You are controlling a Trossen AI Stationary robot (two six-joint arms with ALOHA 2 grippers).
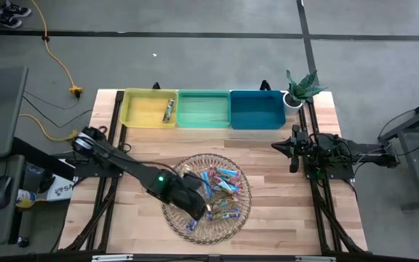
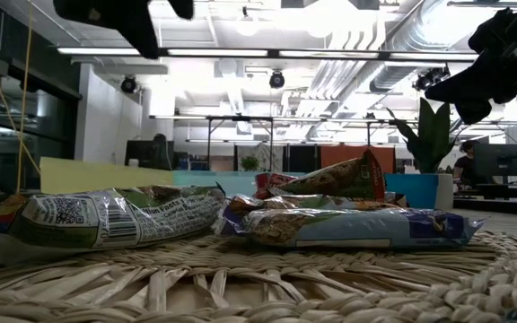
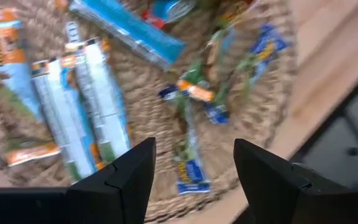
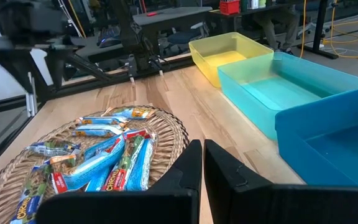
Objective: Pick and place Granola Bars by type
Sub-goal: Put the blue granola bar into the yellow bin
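Left gripper (image 3: 191, 171) spread, empty, above tray (image 1: 172, 215); bars (image 3: 98, 99) crowded directly beneath. Risk of pinching two overlapping wrappers or mixing types. Right gripper (image 4: 202, 163) pressed together, well apart.

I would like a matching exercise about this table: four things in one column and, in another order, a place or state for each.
Things:
1. yellow bin
2. teal bin
3. left end effector
4. right end effector

Places or states:
A. shut, waiting at the table's right side, away from the wicker tray
B. open, above the bars on the wicker tray
C. holds one wrapped bar
D. stands in the middle of the bin row, nothing in it

Pairs: 1-C, 2-D, 3-B, 4-A
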